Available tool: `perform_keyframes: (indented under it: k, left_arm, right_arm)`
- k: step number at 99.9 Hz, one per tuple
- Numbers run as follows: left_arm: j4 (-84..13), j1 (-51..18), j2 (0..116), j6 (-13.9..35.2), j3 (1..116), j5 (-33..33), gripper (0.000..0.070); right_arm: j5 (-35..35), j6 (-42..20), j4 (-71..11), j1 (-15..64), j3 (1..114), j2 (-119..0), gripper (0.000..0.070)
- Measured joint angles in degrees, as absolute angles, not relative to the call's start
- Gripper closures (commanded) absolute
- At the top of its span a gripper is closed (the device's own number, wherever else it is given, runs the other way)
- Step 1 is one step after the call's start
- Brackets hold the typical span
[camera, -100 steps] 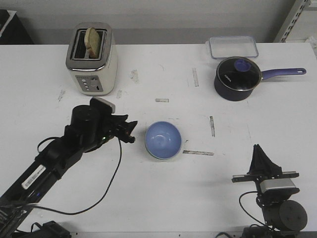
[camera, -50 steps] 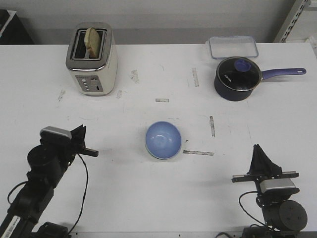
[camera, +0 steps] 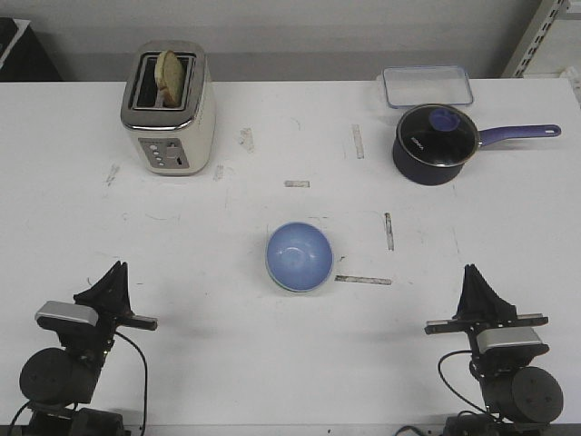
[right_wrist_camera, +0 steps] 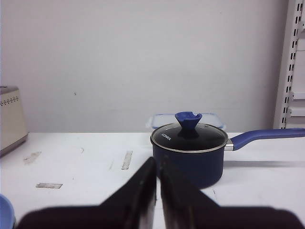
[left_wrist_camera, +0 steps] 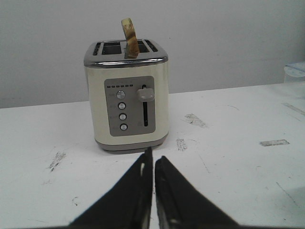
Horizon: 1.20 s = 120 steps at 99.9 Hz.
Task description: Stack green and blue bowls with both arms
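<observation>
Blue bowl [camera: 299, 256], smooth and round, sits mid-table in the front view with only a thin pale rim of the green bowl [camera: 292, 285] showing beneath its near edge. Both grippers rest at the near edge, left gripper [camera: 113, 282] and right gripper [camera: 474, 283], each with tapered black fingers pressed nearly together and holding nothing. Only the right wrist view makes "KONKA" readable on the glass-lidded saucepan [right_wrist_camera: 189, 153], while the left wrist view shows the cream toaster's [left_wrist_camera: 127, 98] buttons, lever and toast slice [left_wrist_camera: 129, 36].
</observation>
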<state>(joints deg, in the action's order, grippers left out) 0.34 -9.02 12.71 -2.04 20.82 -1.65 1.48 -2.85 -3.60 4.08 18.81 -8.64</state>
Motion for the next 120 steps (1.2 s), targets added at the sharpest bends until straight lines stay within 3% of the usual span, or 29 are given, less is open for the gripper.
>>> perform_keyframes:
  k: [28, 66, 120]
  left_arm:
    - [0.05, -9.02, 6.31, -2.04, 20.82, -1.63, 0.0699]
    - [3.38, -7.75, 5.93, -2.04, 19.92, -1.65, 0.0699]
    - [9.74, -2.33, 3.51, -2.04, 6.33, -1.58, 0.0699]
  right_arm:
    - [1.48, -2.85, -3.60, 4.08, 18.81, -8.64, 0.0699]
    - [1.50, -2.85, -3.60, 4.08, 18.81, -8.64, 0.0700]
    - [1.48, -2.85, -3.60, 4.08, 18.81, -8.64, 0.0699]
